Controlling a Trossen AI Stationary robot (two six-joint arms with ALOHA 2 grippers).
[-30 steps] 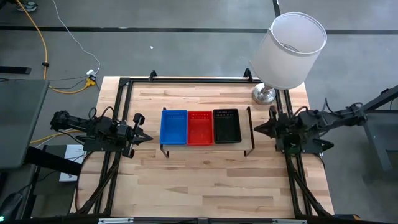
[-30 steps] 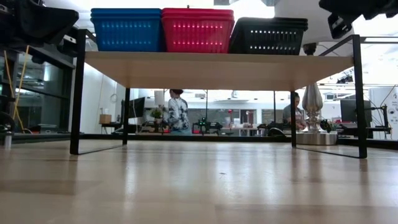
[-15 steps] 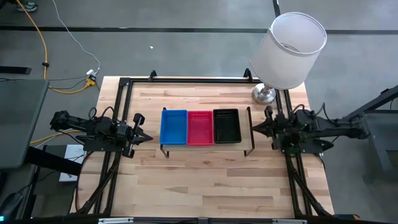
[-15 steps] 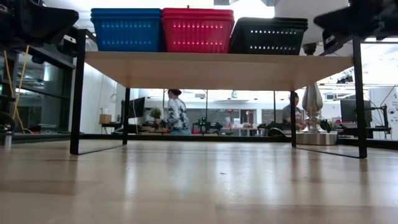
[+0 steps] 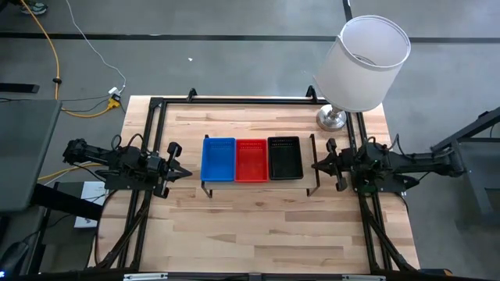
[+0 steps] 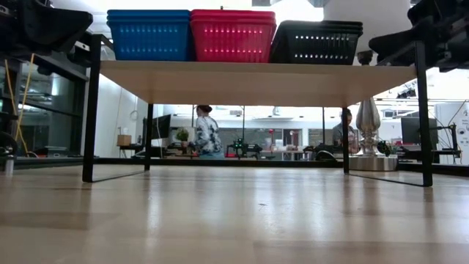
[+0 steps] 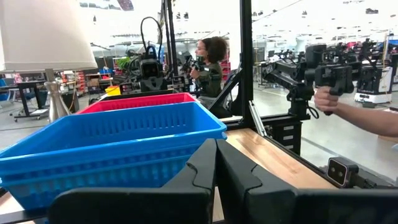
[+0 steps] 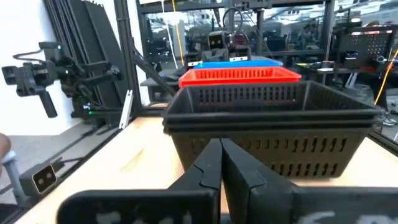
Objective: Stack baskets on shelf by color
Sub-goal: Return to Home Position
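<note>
Baskets on the shelf in three touching stacks, blue stack left, red stack middle, black stack right; left gripper near the shelf's left end, fingers together, empty; right gripper just beside its right end, fingers together, empty.

Blue stack, red stack and black stack are filling the shelf top; table in front of the shelf is lying open, a lamp is standing beyond its right end
</note>
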